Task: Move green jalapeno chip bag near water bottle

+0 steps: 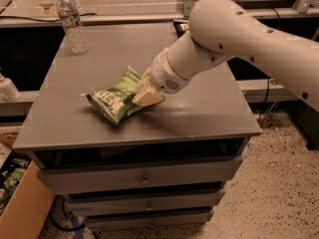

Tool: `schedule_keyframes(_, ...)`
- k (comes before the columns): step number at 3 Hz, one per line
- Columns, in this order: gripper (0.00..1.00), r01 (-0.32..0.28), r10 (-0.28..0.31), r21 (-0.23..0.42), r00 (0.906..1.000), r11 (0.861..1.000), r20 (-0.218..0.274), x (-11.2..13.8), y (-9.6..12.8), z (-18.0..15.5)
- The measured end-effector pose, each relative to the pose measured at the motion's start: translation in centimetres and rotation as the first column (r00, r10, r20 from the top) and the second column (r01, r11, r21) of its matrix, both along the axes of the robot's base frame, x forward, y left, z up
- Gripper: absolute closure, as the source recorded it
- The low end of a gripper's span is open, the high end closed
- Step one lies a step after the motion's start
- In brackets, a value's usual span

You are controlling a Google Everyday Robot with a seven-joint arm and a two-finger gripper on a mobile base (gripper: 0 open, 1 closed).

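Note:
The green jalapeno chip bag [115,98] lies crumpled on the grey cabinet top [199,113], left of centre and toward the front. My gripper [145,94] is low over the bag's right end, its cream fingers touching or overlapping the bag. The water bottle [71,22], clear with a white cap and pale label, stands upright at the far left corner of the top, well apart from the bag. The white arm reaches in from the upper right.
The cabinet has drawers [144,176] below its front edge. A cardboard box [22,210] sits on the floor at the lower left. A white bottle [7,88] shows at the left edge. A dark object [180,26] lies at the back behind the arm.

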State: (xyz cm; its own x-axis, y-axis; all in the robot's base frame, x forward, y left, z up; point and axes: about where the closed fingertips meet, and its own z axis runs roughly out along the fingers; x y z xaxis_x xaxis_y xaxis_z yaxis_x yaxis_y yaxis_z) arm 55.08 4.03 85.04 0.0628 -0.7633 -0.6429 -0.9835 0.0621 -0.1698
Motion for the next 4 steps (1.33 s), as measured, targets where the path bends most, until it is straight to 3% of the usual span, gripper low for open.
schedule_keyframes(1,0.96,0.027,-0.028,0.025,0.9988,0.999,0.040,1.0,0.6,2.9)
schedule_keyframes(3,1.00,0.026,-0.027,0.026,0.9988,0.999,0.040,1.0,0.7,3.0)
schedule_keyframes(4,1.00,0.034,-0.041,0.064,0.9941,0.997,0.101,2.7,1.0,4.2)
